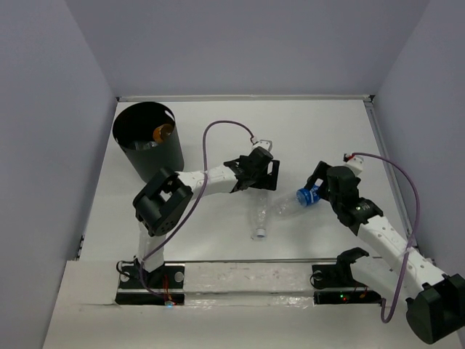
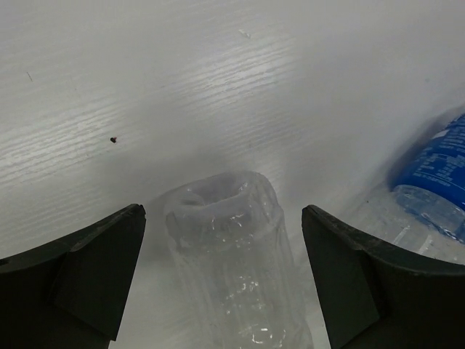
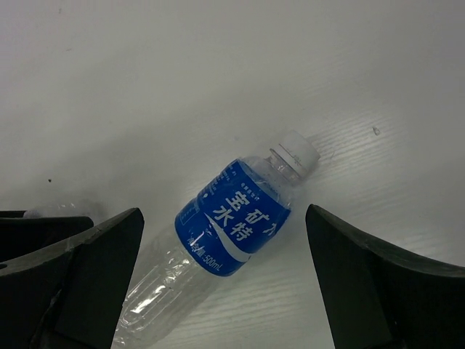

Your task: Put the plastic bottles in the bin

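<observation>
Left gripper (image 2: 223,218) hangs over the clear bottle (image 2: 232,269), jaws wide apart and straddling its base end. Over the blue bottle (image 3: 234,218) the right gripper (image 3: 224,214) does likewise, jaws apart, nothing held. Both bottles lie flat on the counter (image 2: 218,87), well to the right of the bin (image 1: 149,149), the blue one farther from it. An orange bottle (image 1: 164,133) already sits inside the bin. Both lying bottles look empty: light, thin-walled and crinkly, so they should dent under a squeeze and may roll or squirt out if pinched near an end. I would take each across the middle of its body, the blue one on its label, closing gently.
</observation>
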Available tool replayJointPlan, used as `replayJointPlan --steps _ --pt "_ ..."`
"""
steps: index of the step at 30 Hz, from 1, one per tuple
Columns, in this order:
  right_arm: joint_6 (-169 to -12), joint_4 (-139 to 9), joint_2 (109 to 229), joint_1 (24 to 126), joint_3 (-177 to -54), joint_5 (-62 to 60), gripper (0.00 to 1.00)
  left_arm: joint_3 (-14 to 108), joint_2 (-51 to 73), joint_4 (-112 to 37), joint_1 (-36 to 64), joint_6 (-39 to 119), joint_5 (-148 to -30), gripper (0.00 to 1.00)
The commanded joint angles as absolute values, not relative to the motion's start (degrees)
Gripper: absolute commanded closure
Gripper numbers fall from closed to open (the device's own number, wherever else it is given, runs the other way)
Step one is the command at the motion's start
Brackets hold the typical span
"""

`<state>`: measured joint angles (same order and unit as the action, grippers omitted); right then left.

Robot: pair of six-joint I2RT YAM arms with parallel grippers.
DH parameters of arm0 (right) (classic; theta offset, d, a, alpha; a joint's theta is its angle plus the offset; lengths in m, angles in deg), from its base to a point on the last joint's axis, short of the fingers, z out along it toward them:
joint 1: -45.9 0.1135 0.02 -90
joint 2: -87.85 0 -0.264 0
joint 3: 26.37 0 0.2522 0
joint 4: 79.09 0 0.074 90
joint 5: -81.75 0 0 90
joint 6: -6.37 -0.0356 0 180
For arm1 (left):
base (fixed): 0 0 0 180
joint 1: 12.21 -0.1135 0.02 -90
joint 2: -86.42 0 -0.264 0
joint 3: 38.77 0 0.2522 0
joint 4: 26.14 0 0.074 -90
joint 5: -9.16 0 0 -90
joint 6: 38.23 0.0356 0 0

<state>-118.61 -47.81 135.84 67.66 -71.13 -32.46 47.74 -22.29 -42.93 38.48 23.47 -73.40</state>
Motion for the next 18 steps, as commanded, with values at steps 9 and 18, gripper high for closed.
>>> replayJointPlan --steps 9,18 --pt "-125.0 -51.6 146.4 65.2 -70.1 -30.0 0.00 47.9 -24.8 -42.1 38.7 24.8 -71.6 0.27" --pt "-129.7 -60.8 154.8 64.6 -68.8 -23.2 0.00 47.6 -10.4 -43.8 38.6 27.2 -66.8 0.46"
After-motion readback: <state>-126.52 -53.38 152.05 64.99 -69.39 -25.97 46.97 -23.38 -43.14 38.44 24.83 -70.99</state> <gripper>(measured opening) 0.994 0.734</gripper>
